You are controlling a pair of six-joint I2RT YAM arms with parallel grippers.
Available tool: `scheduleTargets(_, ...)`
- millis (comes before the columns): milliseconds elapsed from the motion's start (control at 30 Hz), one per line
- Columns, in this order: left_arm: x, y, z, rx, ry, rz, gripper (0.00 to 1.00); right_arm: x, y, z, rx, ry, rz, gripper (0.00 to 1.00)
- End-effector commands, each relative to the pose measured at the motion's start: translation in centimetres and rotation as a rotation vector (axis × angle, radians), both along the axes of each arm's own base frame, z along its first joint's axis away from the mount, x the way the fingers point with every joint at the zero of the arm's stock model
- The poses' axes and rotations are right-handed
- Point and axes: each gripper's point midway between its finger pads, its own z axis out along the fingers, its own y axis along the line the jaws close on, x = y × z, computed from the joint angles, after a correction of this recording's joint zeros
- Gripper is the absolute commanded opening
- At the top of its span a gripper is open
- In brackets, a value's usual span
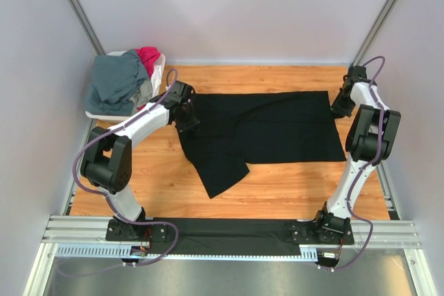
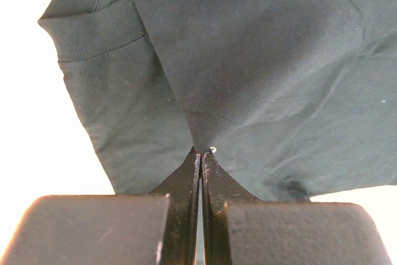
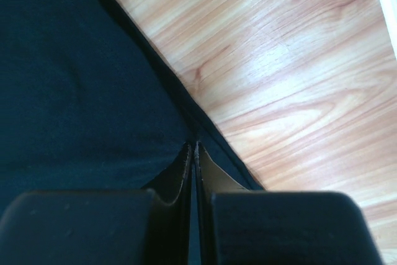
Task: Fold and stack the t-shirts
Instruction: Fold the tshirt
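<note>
Claws (image 2: 200, 152) (image 3: 193, 146) tight on blk tee (image 1: 277, 126)

The black t-shirt (image 1: 277, 126) is plain, one unbroken dark tone without print. At the far left are a slate grey-blue t-shirt (image 1: 118, 81), a magenta-red t-shirt (image 1: 148, 55) and a white basket (image 1: 159, 74). The table (image 1: 291, 185) is warm orange-brown wood with streaky grain. The arms (image 1: 139, 124) are white and black, with purple cables (image 1: 78, 164).

Overhead view: bright, even, soft shadows. Left wrist view: area left of fingers (image 2: 185, 184) blown out white; black t-shirt (image 2: 260, 60) sharp. Right wrist view: glare on wooden table (image 3: 279, 91) right of fingers (image 3: 177, 175); their bases blurred.
</note>
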Motion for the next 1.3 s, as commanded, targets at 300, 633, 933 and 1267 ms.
scheduleTargets(300, 0.7, 0.5, 3.7, -0.020, -0.092, 0.007, 0.00, -0.2, -1.5, 5.4, -0.092, -0.050, 0.003, 0.00)
scheduleTargets(633, -1.2, 0.4, 0.8, -0.030, -0.011, -0.002, 0.00, -1.8, -2.0, 2.6, -0.114, 0.059, -0.006, 0.00)
scheduleTargets(933, -1.5, 0.5, -1.6, -0.013, 0.039, -0.005, 0.00, -0.9, -1.1, 0.2, -0.048, 0.075, 0.027, 0.11)
scheduleTargets(1267, -2.1, 1.6, 1.7, 0.034, -0.025, -0.053, 0.61, -1.3, 0.2, 4.6, -0.015, -0.043, 0.017, 0.52)
